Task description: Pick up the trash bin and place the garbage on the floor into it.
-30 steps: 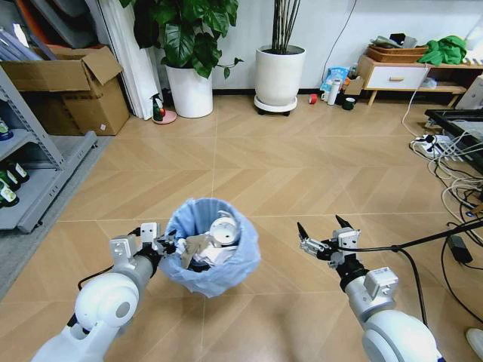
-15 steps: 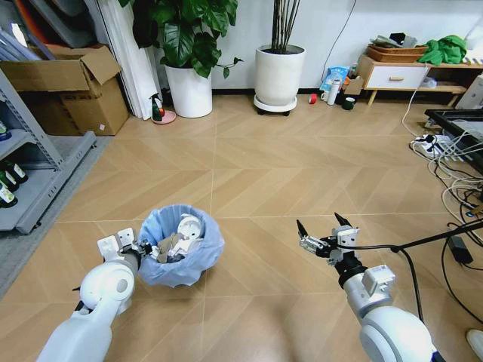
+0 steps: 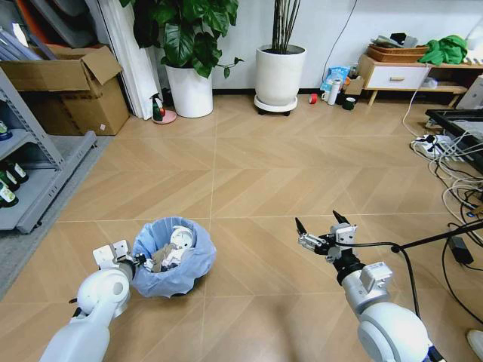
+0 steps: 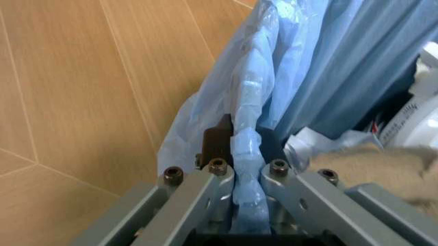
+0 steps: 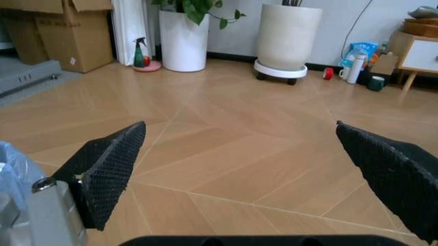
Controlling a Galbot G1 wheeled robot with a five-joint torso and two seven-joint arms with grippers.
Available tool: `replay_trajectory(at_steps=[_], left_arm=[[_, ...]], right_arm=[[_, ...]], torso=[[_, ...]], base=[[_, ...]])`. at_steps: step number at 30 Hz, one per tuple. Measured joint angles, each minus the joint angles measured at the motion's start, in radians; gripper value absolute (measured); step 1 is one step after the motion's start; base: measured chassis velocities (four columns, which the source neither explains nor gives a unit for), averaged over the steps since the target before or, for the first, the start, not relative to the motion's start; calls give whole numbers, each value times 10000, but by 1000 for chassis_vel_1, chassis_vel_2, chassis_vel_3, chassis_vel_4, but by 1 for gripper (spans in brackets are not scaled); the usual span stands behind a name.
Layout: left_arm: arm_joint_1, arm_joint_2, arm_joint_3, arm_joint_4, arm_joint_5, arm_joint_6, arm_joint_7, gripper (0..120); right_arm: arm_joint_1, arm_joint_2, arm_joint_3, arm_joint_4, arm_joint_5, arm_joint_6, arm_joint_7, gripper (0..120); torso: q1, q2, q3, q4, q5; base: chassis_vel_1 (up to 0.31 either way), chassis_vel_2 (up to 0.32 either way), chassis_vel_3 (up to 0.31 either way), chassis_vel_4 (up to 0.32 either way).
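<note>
Left gripper is clamped on the rim of the small round trash bin lined with a crinkly translucent light-blue plastic bag. Wrist view confirms it: the fingers pinch the bag-covered rim between them, one inside the bin, one outside. The bin sits low at front left on the tan herringbone wood floor, just beside the left arm; whether it touches the floor I can't tell. Inside the bin: garbage, meaning a white round lid-like piece, crumpled white paper and a beige wad, piled against the liner. In the left wrist view, beige crumpled material lies right next to the inner finger, with a white round item behind it.

Right gripper hangs in the air at front right, well apart from the bin, jaws spread wide with nothing between them. In the right wrist view its black textured fingertips stand far apart, bare floor between them.

Background: two white plant pots against the far wall, a brown cardboard box at left, and a low wooden cabinet at right.
</note>
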Motion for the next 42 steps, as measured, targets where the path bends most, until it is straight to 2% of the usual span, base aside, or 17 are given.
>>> replay_trajectory(at_steps=[13, 16, 17, 19, 22, 23, 25, 27, 31, 32, 34, 37, 41, 42], left_arm=[[-61, -142, -32, 393, 474, -308, 576, 0], [-68, -156, -42, 424, 523, -341, 619, 11], [-68, -156, -42, 424, 523, -341, 619, 11], [-68, -176, -50, 484, 612, -446, 710, 26], [-36, -194, -15, 517, 832, -683, 837, 36], [-36, -194, -15, 517, 832, -683, 837, 36], [-15, -199, 22, 504, 949, -851, 937, 49], [-6, -198, 35, 492, 1014, -927, 979, 52], [8, -198, 117, 393, 1216, -1349, 1120, 70], [8, -198, 117, 393, 1216, -1349, 1120, 70], [20, -200, 151, 346, 1400, -1654, 1240, 81], [38, -201, 172, 284, 1487, -1847, 1295, 87], [186, -151, 170, -150, 1862, -2292, 1372, 104], [186, -151, 170, -150, 1862, -2292, 1372, 104]], right_arm=[[-17, -71, 37, 12, -4, 38, 2, 100], [-6, -80, 51, 12, -2, 41, 2, 100], [-6, -80, 51, 12, -2, 41, 2, 100], [-2, -78, 60, 12, -1, 45, 2, 100], [-2, -83, 106, 12, 4, 60, 2, 100], [-2, -83, 106, 12, 4, 60, 2, 100], [19, -87, 128, 12, 19, 61, 2, 100], [30, -87, 134, 12, 22, 62, 2, 100], [81, -86, 137, -2, 42, 64, 3, 100], [81, -86, 137, -2, 42, 64, 3, 100], [97, -72, 138, -19, 48, 70, 2, 100], [113, -53, 140, -23, 57, 71, 3, 100], [155, 18, 212, -18, 157, 70, 16, 100], [155, 18, 212, -18, 157, 70, 16, 100]], torso=[[0, 0, 0, -1, 0], [0, 0, -1, -2, 2], [0, 0, -1, -2, 2], [0, 0, -2, 0, 3], [0, 0, -2, 0, -1], [0, 0, -2, 0, -1], [0, 0, -1, -1, -3], [0, 0, 0, 0, -5], [0, 0, 0, 0, -2], [0, 0, 0, 0, -2], [0, 0, 0, 0, 0], [0, 0, 0, 0, -1], [0, 0, 0, 0, 0], [0, 0, 0, 0, 0]], base=[[0, 0, 0, 0], [0, 0, 0, 0], [0, 0, 0, 0], [0, 0, 0, 0], [0, 0, 0, 0], [0, 0, 0, 0], [0, 0, 0, 0], [0, 0, 0, 0], [0, 0, 0, 0], [0, 0, 0, 0], [0, 0, 0, 0], [0, 0, 0, 0], [0, 0, 0, 0], [0, 0, 0, 0]])
